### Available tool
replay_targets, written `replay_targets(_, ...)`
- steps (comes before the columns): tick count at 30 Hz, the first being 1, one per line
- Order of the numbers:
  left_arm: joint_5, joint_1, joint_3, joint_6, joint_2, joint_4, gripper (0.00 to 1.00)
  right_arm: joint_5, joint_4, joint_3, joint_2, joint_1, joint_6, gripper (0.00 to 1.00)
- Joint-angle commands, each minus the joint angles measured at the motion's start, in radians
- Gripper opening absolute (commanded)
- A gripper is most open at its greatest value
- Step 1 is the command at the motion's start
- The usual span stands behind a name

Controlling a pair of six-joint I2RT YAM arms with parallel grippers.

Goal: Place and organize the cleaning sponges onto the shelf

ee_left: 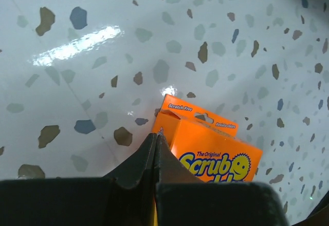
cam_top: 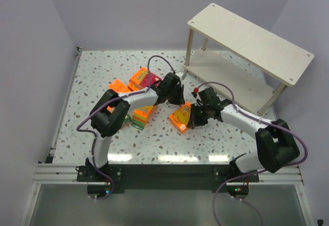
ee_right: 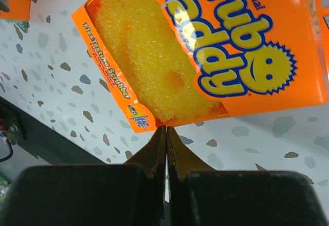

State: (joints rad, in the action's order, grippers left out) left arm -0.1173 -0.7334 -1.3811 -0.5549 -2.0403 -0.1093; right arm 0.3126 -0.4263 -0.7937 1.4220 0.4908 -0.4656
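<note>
An orange sponge pack with a yellow sponge inside is tilted up off the table between my two grippers. My left gripper is shut, its tips at the pack's corner near the hanging tab. My right gripper is shut, its tips on the long edge of the pack. Other packs lie to the left: an orange one, a magenta one, another orange one and a thick one. The beige two-tier shelf stands at the far right.
The speckled table has a metal rail along its near edge. White walls close the left and the back. The left arm's elbow hangs over one more pack. A further pack's corner shows in the right wrist view.
</note>
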Motion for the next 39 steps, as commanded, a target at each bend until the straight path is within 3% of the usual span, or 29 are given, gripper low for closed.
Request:
replay_targets(1, -0.125, 0.002, -0.08, 0.03, -0.015, 0.086, 0.0, 0.06, 0.017, -0.027, -0.026, 0.002, -0.019, 0.0)
replay_targets(5, 0.057, 0.026, -0.144, 0.029, 0.04, -0.105, 0.0, -0.064, -0.112, -0.084, -0.075, 0.002, -0.012, 0.0)
replay_targets(7, 0.186, 0.038, -0.142, 0.018, 0.13, -0.154, 0.14, -0.134, -0.178, -0.107, -0.11, 0.002, -0.002, 0.01)
replay_targets(8, 0.217, 0.042, -0.131, 0.012, 0.165, -0.177, 0.4, -0.156, -0.195, -0.114, -0.15, 0.0, 0.001, 0.15)
replay_targets(10, 0.289, 0.043, -0.099, -0.005, 0.26, -0.205, 0.57, -0.2, -0.245, -0.14, -0.188, 0.0, -0.001, 0.25)
replay_targets(11, 0.298, 0.04, -0.09, -0.041, 0.285, -0.246, 0.58, -0.217, -0.264, -0.151, -0.204, 0.0, -0.001, 0.45)
replay_targets(13, 0.3, 0.031, -0.04, -0.092, 0.349, -0.295, 0.61, -0.256, -0.318, -0.185, -0.251, -0.003, -0.016, 0.54)
replay_targets(14, 0.3, 0.011, -0.014, -0.147, 0.371, -0.331, 0.62, -0.3, -0.334, -0.196, -0.262, -0.003, -0.022, 0.67)
replay_targets(15, 0.301, -0.006, 0.054, -0.177, 0.393, -0.34, 0.63, -0.328, -0.376, -0.206, -0.285, -0.003, -0.037, 0.74)
replay_targets(18, 0.282, -0.087, 0.204, -0.302, 0.469, -0.308, 0.65, -0.409, -0.442, -0.246, -0.308, -0.02, -0.065, 0.85)
replay_targets(23, 0.311, -0.192, 0.313, -0.487, 0.493, -0.264, 0.65, -0.48, -0.506, -0.314, -0.357, -0.043, -0.106, 0.92)
replay_targets(32, 0.409, -0.231, 0.258, -0.531, 0.39, -0.256, 0.67, -0.486, -0.566, -0.444, -0.373, -0.052, -0.114, 0.93)
replay_targets(39, 0.39, -0.233, 0.261, -0.566, 0.301, -0.227, 0.68, -0.475, -0.604, -0.483, -0.396, -0.055, -0.133, 0.93)
